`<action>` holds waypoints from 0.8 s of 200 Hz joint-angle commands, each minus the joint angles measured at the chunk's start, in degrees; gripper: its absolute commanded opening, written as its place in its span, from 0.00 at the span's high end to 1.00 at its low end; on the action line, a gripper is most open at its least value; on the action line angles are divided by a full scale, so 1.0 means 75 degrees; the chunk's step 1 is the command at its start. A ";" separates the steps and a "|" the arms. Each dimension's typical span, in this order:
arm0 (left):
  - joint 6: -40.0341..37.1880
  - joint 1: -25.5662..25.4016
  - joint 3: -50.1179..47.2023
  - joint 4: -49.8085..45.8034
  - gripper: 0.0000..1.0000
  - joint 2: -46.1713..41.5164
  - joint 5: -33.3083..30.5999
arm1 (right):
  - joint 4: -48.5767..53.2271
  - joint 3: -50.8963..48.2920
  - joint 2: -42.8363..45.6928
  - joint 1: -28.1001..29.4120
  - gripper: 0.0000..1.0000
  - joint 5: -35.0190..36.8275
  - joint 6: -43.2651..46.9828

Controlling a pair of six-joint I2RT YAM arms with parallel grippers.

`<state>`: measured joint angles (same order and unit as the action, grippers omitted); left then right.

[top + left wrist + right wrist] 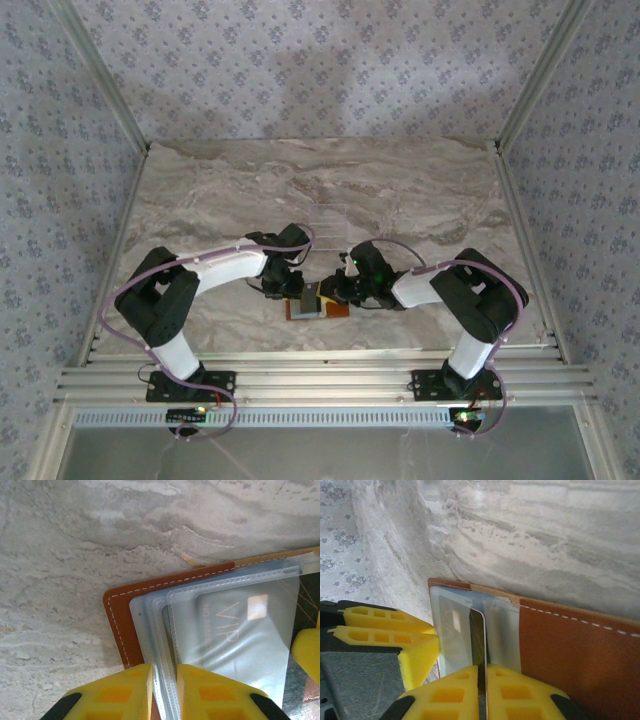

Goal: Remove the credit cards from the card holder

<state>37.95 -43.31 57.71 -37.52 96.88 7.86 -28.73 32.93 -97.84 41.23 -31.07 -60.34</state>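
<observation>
Orange-brown leather marks the card holder (pixel 318 306), which is lying open on the marbled surface (pixel 320 190), low in the centre of the top view, between my two arms. At the bottom edge of the left wrist view, my left fingers (pixel 182 695) are clamping together on the near edge of the clear sleeves (pixel 150 625) fanning out from the holder. A grey credit card (pixel 240 640) marked VIP is sitting inside the uppermost sleeve, right of centre. At the bottom of the right wrist view, my right fingers (pixel 487 695) are pressing almost together on a thin edge. I am judging this edge to be a dark credit card (pixel 479 635) standing partly out of its sleeve, though sleeve film may also be caught in the pinch.

The step in hand, as I am reading it, is drawing this card free. To do it well, I am treating the left grip as an anchor, holding the sleeves flat and low while the right pulls. The pull should run straight along the sleeve's mouth, in the plane of the card, slowly and without twist. If the whole holder is sliding with the card, the pinch is probably gripping film as well and needs resetting on the card alone.
</observation>
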 commanded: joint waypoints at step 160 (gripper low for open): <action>-0.0139 -0.0064 -0.0256 -0.0670 0.80 0.0559 -0.0616 | 0.0593 -0.0242 0.0981 -0.0144 0.85 0.0077 0.0238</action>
<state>37.95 -43.31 58.22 -37.91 97.27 7.66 -25.28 29.93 -90.21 39.68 -30.00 -59.53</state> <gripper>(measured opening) 0.205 0.150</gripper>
